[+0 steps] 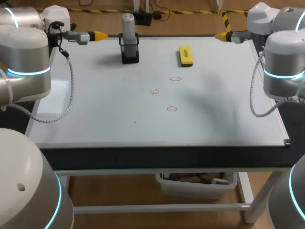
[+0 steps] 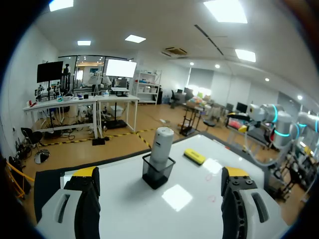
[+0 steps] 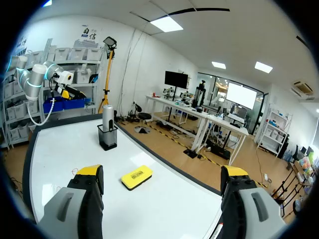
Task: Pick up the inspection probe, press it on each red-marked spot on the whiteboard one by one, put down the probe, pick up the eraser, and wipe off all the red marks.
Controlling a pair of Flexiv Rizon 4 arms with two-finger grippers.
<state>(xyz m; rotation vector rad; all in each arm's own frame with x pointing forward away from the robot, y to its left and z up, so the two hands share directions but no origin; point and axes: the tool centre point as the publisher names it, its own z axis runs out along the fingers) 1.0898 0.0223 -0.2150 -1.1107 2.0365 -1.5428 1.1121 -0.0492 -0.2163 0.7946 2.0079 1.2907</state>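
Both arms are parked at the far corners, so nothing has been picked up yet. My left pincer (image 1: pixel 99 35) hangs over the far left edge of the whiteboard (image 1: pixel 95 109) that forms the tabletop. Its fingers are spread wide with nothing between them. My right pincer (image 1: pixel 220 36) mirrors it at the far right edge, equally wide and empty.

The probe (image 1: pixel 128 26) stands upright in a black holder (image 1: pixel 129 51) near the far edge, left of centre. Its grey body sticks well out of the holder, which I take to be there so a pincer can close around it from the side. In the left wrist view it sits straight ahead of the spread fingers, so I judge the left arm best placed to fetch it.

The yellow eraser (image 1: pixel 185 55) lies flat to the right of the holder and apart from it. Three red marks (image 1: pixel 172 109) sit mid-board, nearer me than both tools and well spaced, leaving room to press each one alone.
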